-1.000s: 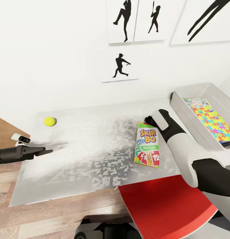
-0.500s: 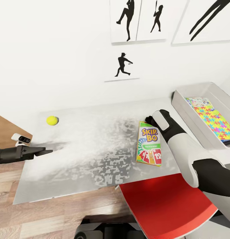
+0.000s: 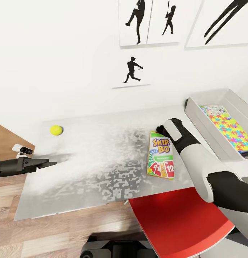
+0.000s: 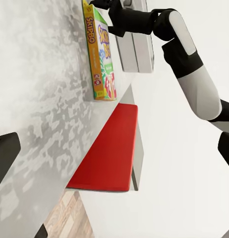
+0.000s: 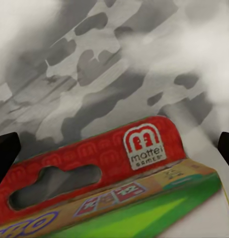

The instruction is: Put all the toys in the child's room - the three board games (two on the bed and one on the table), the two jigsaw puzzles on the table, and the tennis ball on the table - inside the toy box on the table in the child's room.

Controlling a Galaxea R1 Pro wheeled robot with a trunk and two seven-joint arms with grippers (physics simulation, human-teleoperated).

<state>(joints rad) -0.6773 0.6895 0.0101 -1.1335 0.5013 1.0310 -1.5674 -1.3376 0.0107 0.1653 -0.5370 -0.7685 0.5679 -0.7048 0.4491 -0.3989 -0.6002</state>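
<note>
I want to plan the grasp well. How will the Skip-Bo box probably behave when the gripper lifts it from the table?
The Skip-Bo box looks like a stiff printed carton, so it probably keeps its shape. It lies flat on the table, so it should not roll. Its thin edge offers little to pinch, so it may slip.

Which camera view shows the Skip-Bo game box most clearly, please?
The head view: the Skip-Bo box lies flat on the table with its whole printed face visible. The left wrist view shows it edge-on, with the right gripper at its far end. The right wrist view shows just its red hanger end, close up.
</note>
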